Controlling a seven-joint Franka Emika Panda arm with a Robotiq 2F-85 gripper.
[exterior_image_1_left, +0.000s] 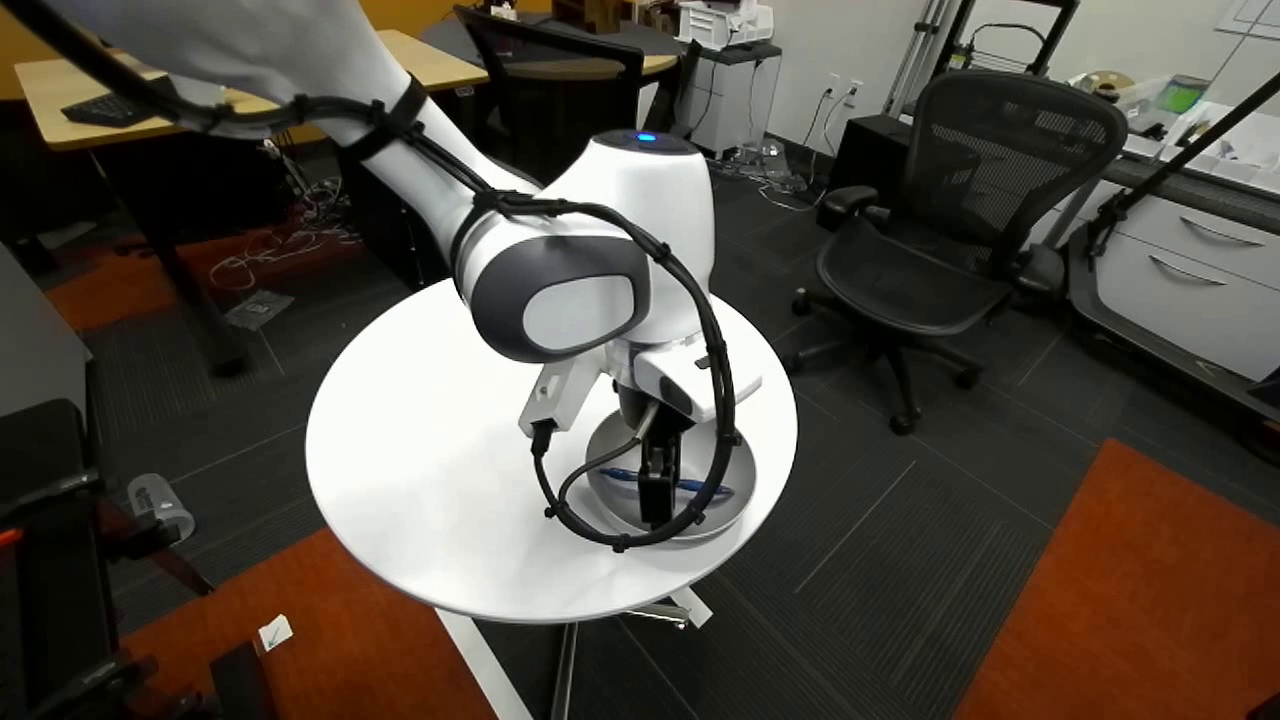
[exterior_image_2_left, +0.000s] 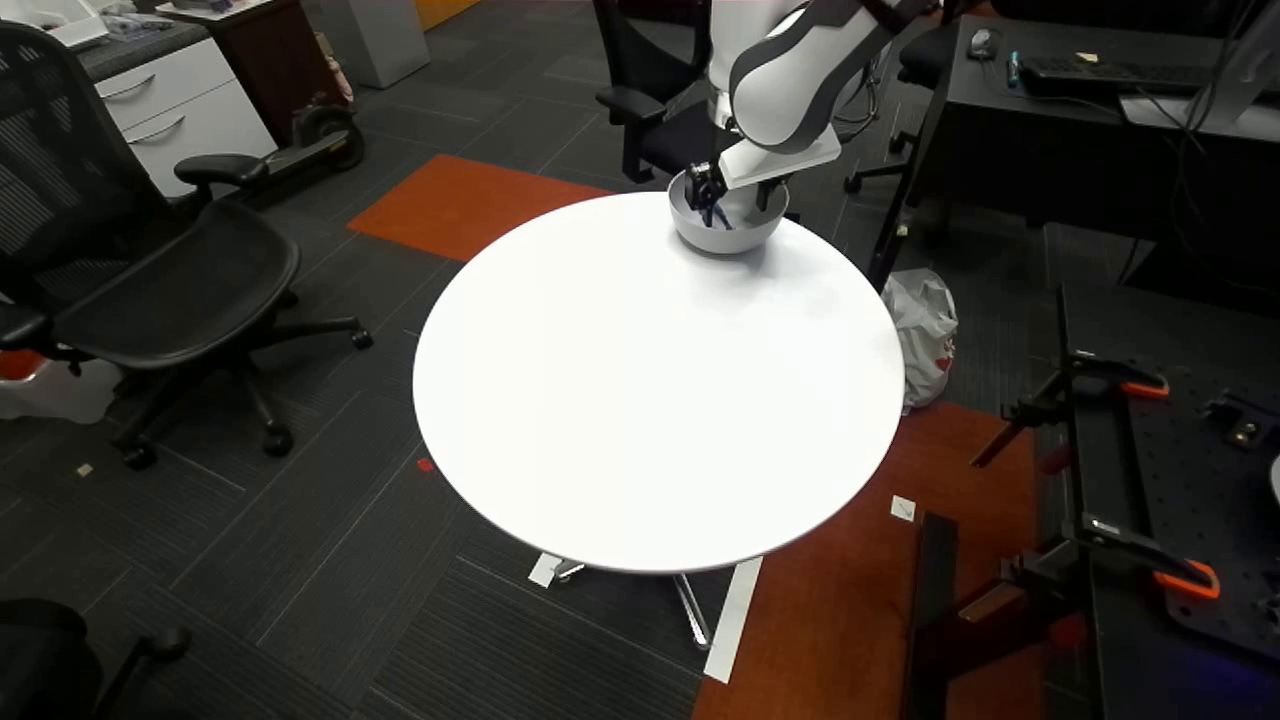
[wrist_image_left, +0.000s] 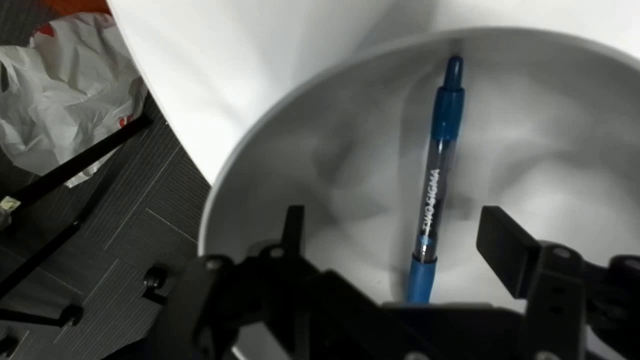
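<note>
gripper (wrist_image_left: 400, 235): jaws wide apart, visible gap either side of blue pen (wrist_image_left: 436, 185) | pen: slim, translucent barrel, white TWO SIGMA lettering, lying in bowl (wrist_image_left: 320, 150) | bowl: smooth grey, round, near edge of white round table (exterior_image_2_left: 650, 400) | beyond: crumpled white plastic bag (wrist_image_left: 75, 100), black mesh-back office chair (exterior_image_1_left: 990, 170), dark ribbed carpet (exterior_image_1_left: 900, 560)

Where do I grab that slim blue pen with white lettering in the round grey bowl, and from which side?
Probably grip the pen at its lettered middle, pinching across it from above: the surrounding bowl may block sideways entry; the wrist view shows the pen between the open jaws of the black claw.
</note>
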